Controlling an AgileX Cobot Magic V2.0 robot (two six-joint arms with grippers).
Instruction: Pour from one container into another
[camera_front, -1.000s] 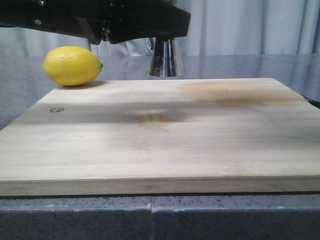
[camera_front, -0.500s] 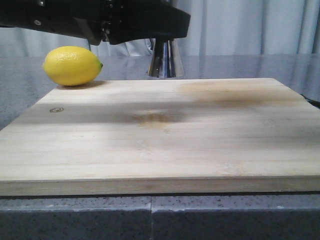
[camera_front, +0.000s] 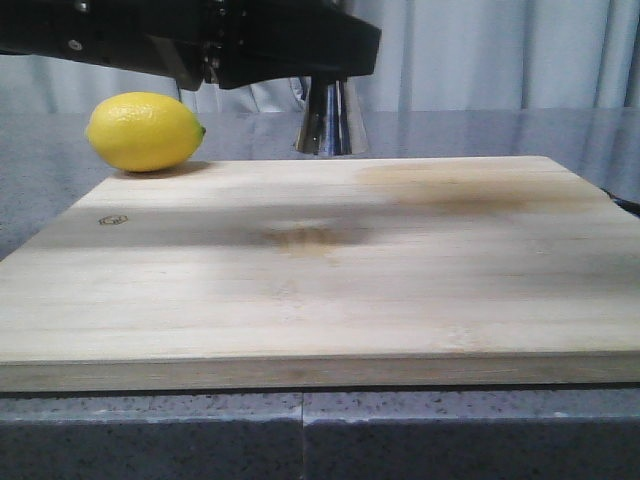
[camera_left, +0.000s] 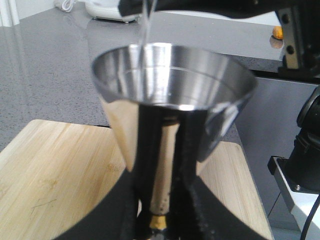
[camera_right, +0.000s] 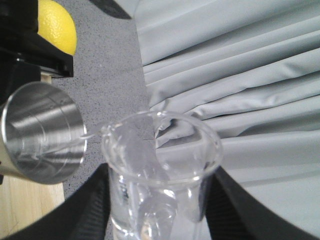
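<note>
The steel jigger (camera_left: 172, 80) stands upright with my left gripper (camera_left: 167, 150) shut on its waist, its black fingers (camera_left: 149, 165) either side of the gold band. In the front view only its lower cone (camera_front: 331, 117) shows, under the black left arm (camera_front: 250, 40), behind the board's far edge. The clear glass beaker (camera_right: 160, 150) is tipped between my right gripper's (camera_right: 160, 200) fingers, which are shut on it. A thin clear stream (camera_right: 92, 132) runs from the beaker's lip into the jigger's open cup (camera_right: 42, 140). That stream (camera_left: 145, 25) also shows in the left wrist view.
A yellow lemon (camera_front: 145, 130) lies at the far left corner of the wooden cutting board (camera_front: 320, 290). The board sits on a grey speckled counter (camera_front: 300, 440). Grey curtains (camera_front: 500, 50) hang behind. The right arm's base (camera_left: 300, 165) stands beyond the board's edge.
</note>
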